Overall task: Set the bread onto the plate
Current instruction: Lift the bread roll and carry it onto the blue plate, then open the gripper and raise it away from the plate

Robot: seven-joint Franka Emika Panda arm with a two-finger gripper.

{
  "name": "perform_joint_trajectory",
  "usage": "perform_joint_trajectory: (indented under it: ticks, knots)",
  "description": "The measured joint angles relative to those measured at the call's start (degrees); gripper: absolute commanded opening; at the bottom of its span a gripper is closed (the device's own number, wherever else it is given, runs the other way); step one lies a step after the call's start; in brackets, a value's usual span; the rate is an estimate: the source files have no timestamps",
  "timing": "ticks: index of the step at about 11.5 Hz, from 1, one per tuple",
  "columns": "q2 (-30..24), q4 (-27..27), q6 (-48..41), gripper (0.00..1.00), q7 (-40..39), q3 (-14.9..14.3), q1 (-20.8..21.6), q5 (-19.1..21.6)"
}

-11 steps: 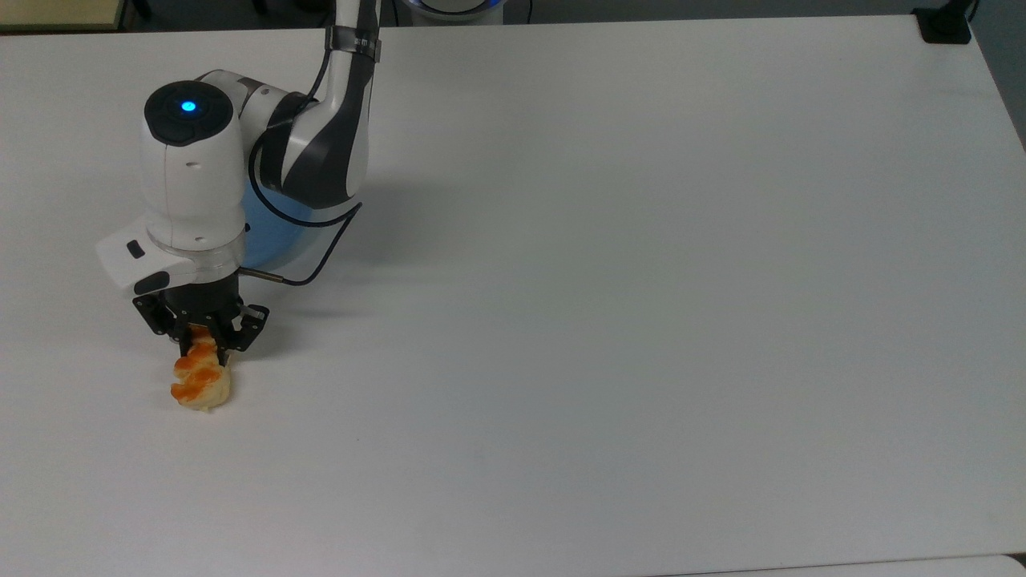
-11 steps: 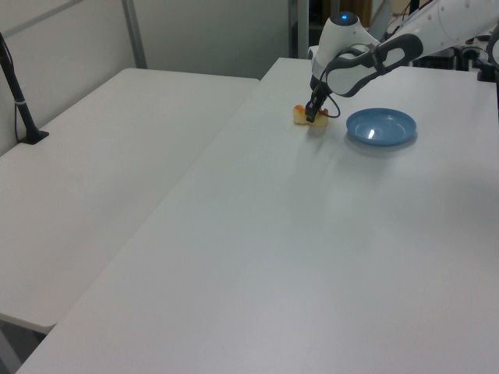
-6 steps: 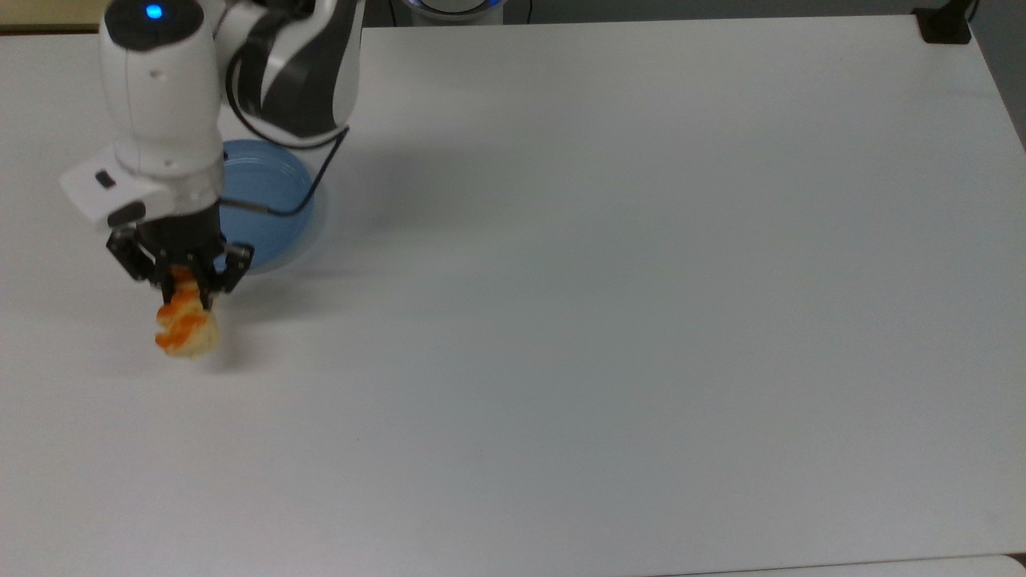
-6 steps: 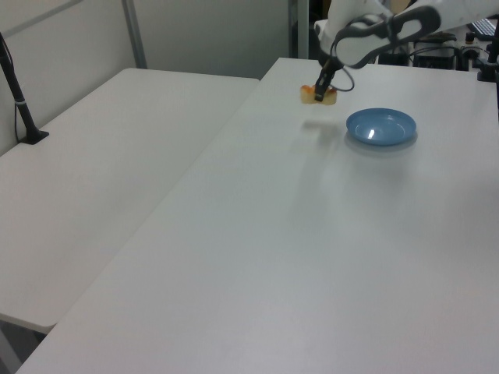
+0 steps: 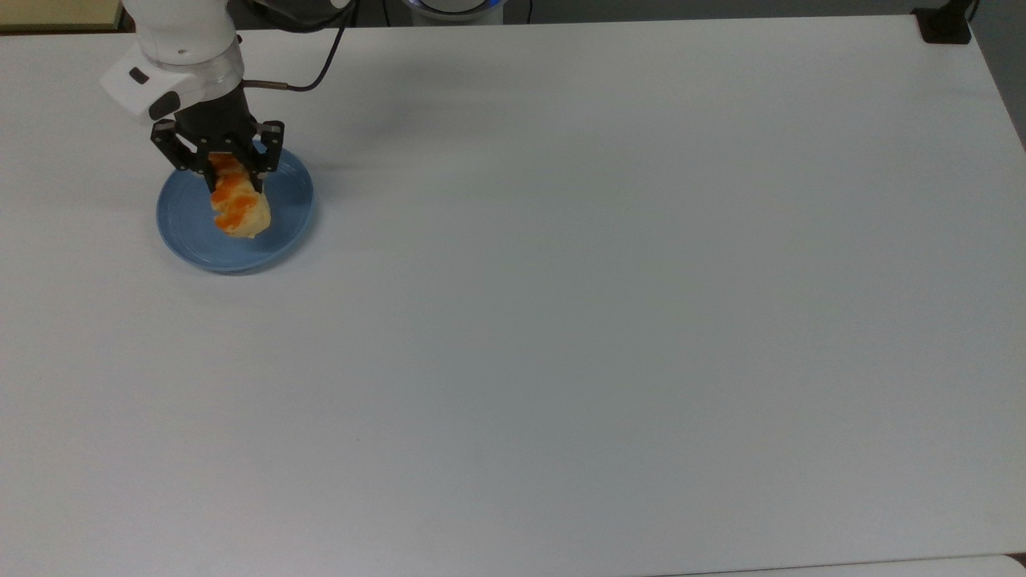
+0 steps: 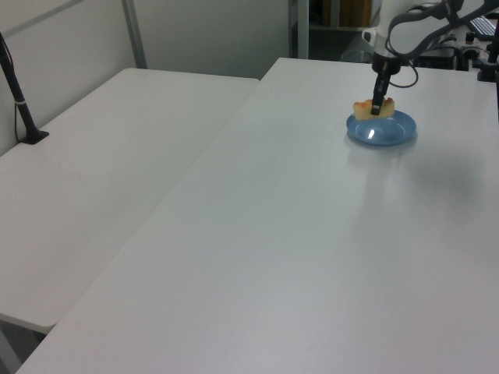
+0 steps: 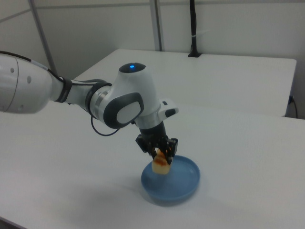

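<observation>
The bread (image 5: 236,206), a pale-tan roll with orange-brown glazed patches, hangs in my gripper (image 5: 227,171), whose black fingers are shut on its upper end. It is held over the round light-blue plate (image 5: 186,228), which lies at the top view's left. In the left view the bread (image 6: 363,107) sits just above the plate (image 6: 382,132), under the gripper (image 6: 376,107). In the right view the bread (image 7: 161,164) hangs a little above the plate (image 7: 183,183), over its left part, with the gripper (image 7: 159,151) on it. I cannot tell whether the bread touches the plate.
The white table (image 5: 601,280) stretches wide to the top view's right. A black post base (image 5: 944,24) stands at its far right corner. A second white table (image 6: 101,171) lies alongside in the left view, with a black pole (image 6: 17,97) on it.
My gripper has lifted the bread off the table and carried it up the top view and slightly right, from beside the plate to over it.
</observation>
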State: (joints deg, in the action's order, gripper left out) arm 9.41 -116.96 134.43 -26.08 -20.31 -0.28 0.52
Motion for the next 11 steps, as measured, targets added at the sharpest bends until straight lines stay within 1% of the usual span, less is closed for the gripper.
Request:
perform_joint_trajectory:
  ticks: [1, 5, 6, 7, 9, 10, 11]
  knots:
    - [0.1, -1.2, 0.0, 1.00, 0.0, 0.0, 0.1, 0.0]
    - [0.6, -1.7, -0.4, 1.00, 0.0, -0.2, 0.2, 0.0]
    - [0.2, -0.5, -3.2, 1.00, 0.5, -0.2, 0.4, 0.0]
    - [-0.3, 2.9, -9.7, 1.00, 2.0, -0.2, 0.7, 0.0]
    - [-1.7, 13.9, -26.2, 1.00, 6.0, 0.4, 1.6, 0.0]
    - [-2.6, 20.6, -35.3, 1.00, 9.6, 1.8, 2.5, 0.0]
    - [-3.1, 25.0, -41.1, 1.00, 11.7, 3.7, 3.1, 0.0]
